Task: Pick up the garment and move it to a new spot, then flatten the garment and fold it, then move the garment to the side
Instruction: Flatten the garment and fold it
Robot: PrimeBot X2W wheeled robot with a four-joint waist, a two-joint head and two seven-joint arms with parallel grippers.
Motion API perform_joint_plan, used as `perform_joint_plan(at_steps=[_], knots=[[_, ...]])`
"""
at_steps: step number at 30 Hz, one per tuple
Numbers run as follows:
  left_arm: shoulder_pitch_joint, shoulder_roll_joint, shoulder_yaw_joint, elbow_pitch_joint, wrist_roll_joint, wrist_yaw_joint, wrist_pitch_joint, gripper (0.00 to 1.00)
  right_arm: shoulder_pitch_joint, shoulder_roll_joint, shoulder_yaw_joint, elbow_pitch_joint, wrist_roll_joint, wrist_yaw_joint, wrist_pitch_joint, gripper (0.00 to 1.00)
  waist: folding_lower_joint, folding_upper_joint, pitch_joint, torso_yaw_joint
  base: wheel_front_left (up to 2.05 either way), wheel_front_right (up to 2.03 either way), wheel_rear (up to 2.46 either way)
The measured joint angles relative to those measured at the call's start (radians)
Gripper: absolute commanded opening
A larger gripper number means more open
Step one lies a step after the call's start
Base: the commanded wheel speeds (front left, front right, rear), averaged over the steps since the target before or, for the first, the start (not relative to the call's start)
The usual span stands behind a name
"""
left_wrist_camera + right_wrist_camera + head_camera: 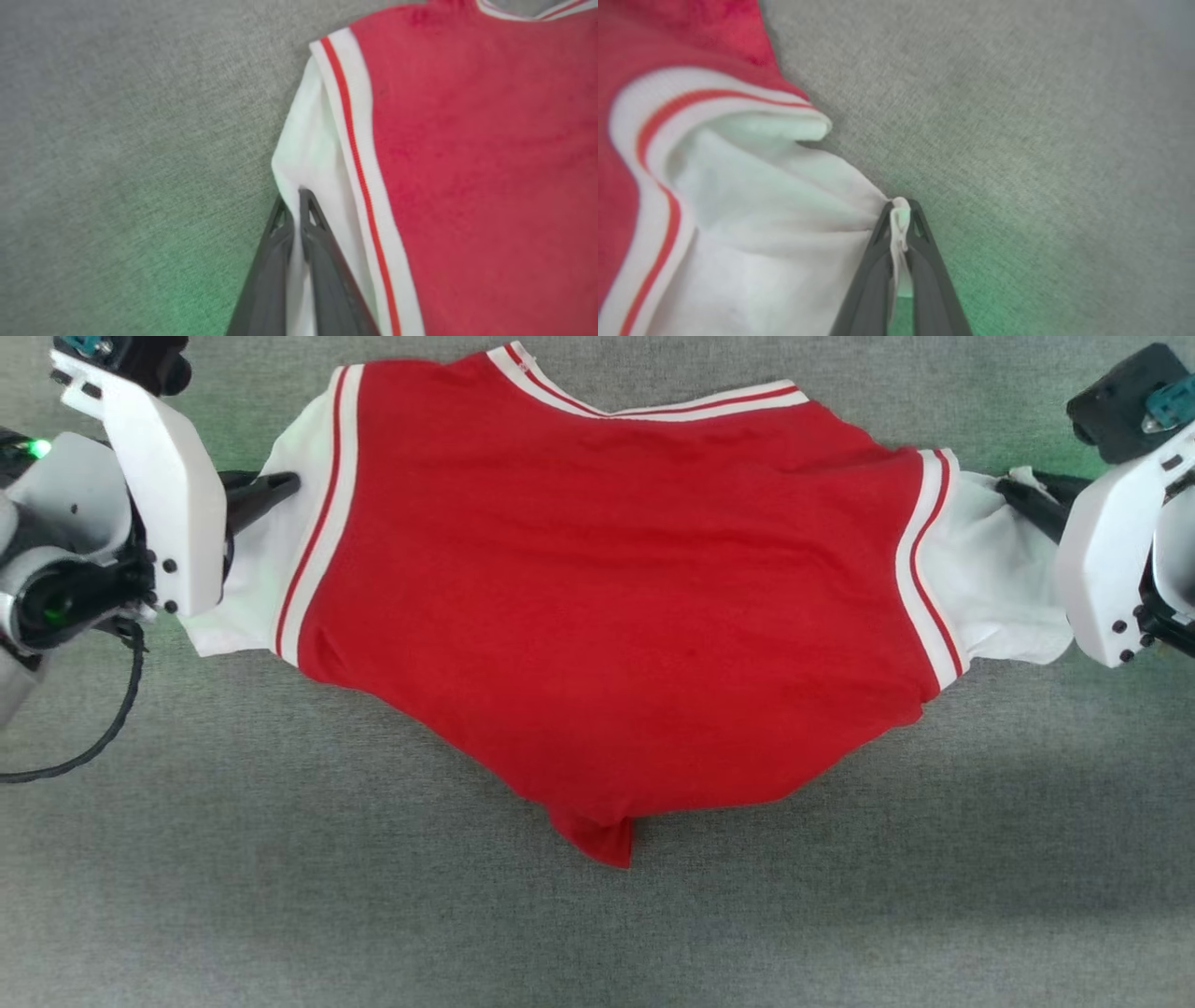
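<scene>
The garment [616, 616] is stretched wide, plain red side up, over the middle of the grey worktop [280, 896], its lower hem bunched to a point. It seems to hang just above the surface, though that is hard to tell. The left gripper [292, 198] has its jaws clamped on one white sleeve, the right gripper [900, 205] on the other sleeve's edge.

The garment [607, 616] is seen to be made of soft, matt knitted cloth, lightly creased, its white sleeves thinner-looking than the red body. The table surface [280, 915] is covered in grey woven fabric, coarse-grained and matt. The left gripper [293, 205] and right gripper [900, 210] are finished in dark matt plastic; the wrist housing [163, 495] is moulded in smooth white plastic.
</scene>
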Motion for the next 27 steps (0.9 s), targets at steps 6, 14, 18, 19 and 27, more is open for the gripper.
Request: perform_joint_plan(at_steps=[6,14,18,19,27], knots=[[-0.018,-0.023,-0.024,0.042,0.007,0.000,-0.171,0.00,-0.009,0.029,-0.071,0.035,-0.012,0.000,-0.106,0.00,0.0000,0.0000,-0.046,0.000,0.00,0.00,0.00],[-0.133,-0.088,0.043,0.160,-0.010,-0.001,-0.487,0.00,-0.177,0.131,-0.275,0.162,-0.113,0.000,-0.256,0.00,0.0000,0.0000,-0.078,-0.011,0.00,0.00,0.00],[-0.246,-0.145,0.114,0.272,-0.032,-0.001,-0.598,0.00,-0.332,0.219,-0.374,0.266,-0.179,0.000,-0.320,0.00,0.0000,0.0000,-0.060,-0.018,0.00,0.00,0.00],[-0.279,-0.160,0.130,0.304,-0.037,-0.001,-0.617,0.00,-0.380,0.242,-0.399,0.294,-0.193,0.000,-0.339,0.00,0.0000,0.0000,-0.054,-0.019,0.00,0.00,0.00],[-0.539,-0.284,0.252,0.518,-0.040,-0.001,-0.790,0.00,-0.714,0.379,-0.591,0.516,-0.379,0.000,-0.572,0.00,0.0000,0.0000,-0.026,-0.033,0.00,0.00,0.00]])
